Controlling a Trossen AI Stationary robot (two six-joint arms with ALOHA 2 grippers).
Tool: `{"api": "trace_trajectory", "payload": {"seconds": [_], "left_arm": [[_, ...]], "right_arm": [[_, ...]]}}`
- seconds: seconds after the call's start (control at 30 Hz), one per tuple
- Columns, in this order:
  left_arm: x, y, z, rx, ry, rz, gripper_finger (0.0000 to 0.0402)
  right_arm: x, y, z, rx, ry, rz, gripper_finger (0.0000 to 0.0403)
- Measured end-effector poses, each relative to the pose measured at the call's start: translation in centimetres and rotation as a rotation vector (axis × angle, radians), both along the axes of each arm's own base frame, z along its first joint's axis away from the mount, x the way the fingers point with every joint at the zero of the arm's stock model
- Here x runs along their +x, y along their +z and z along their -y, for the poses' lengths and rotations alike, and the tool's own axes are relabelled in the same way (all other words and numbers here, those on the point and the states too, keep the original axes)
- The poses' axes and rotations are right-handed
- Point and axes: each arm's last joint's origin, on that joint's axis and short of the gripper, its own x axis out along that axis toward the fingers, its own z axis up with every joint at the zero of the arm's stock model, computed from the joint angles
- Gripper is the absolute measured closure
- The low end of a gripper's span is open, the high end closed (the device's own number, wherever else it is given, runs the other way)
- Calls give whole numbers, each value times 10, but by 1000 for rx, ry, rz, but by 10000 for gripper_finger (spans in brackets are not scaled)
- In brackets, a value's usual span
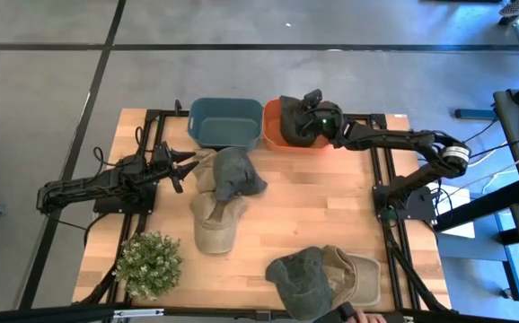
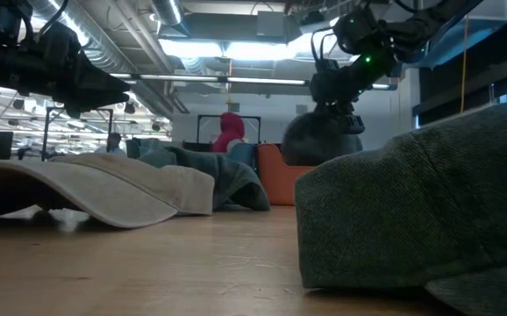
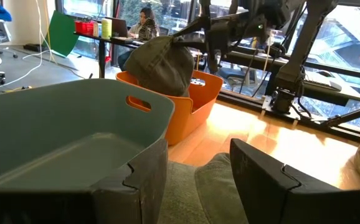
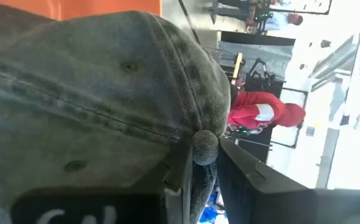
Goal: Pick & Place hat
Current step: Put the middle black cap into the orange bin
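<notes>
We see a wooden table (image 1: 295,215) carrying two bins at its far edge: a blue bin (image 1: 224,123) and, touching it on the right, an orange bin (image 1: 273,135). Loose caps lie on the boards. A blue-grey cap (image 1: 237,172) and a tan cap (image 1: 216,222) overlap near the table's centre, just in front of the blue bin. A dark green cap (image 1: 297,280) and a beige cap (image 1: 354,274) overlap at the near edge. A small potted plant (image 1: 148,263) stands at the near left corner.

The right arm reaches from the right side across to the orange bin. The right gripper (image 1: 306,115) is above that bin and is clamped on a dark grey hat (image 1: 293,121). In the right wrist view, the fingers pinch the fabric at the crown, beside the top button (image 4: 205,144). In the low view and the left wrist view, the hat hangs from the gripper over the orange bin, with its lower part at or within the rim; we cannot tell whether it touches the bin floor.

The left arm is held above the table on the left side. The left gripper (image 1: 180,167) is partly open and empty, just beside the blue-grey cap and near the front wall of the blue bin.

A person in a red hooded top (image 2: 230,132) is visible in the room behind the table.
</notes>
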Motion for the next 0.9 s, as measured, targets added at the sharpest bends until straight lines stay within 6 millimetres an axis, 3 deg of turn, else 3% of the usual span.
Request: {"api": "trace_trajectory", "payload": {"seconds": [0.47, 0.9], "left_arm": [[0, 0, 0, 0, 0, 0, 233], [0, 0, 0, 0, 0, 0, 233]], "right_arm": [[3, 8, 1, -15, 7, 140, 337], [3, 13, 2, -56, -42, 167, 334]]}}
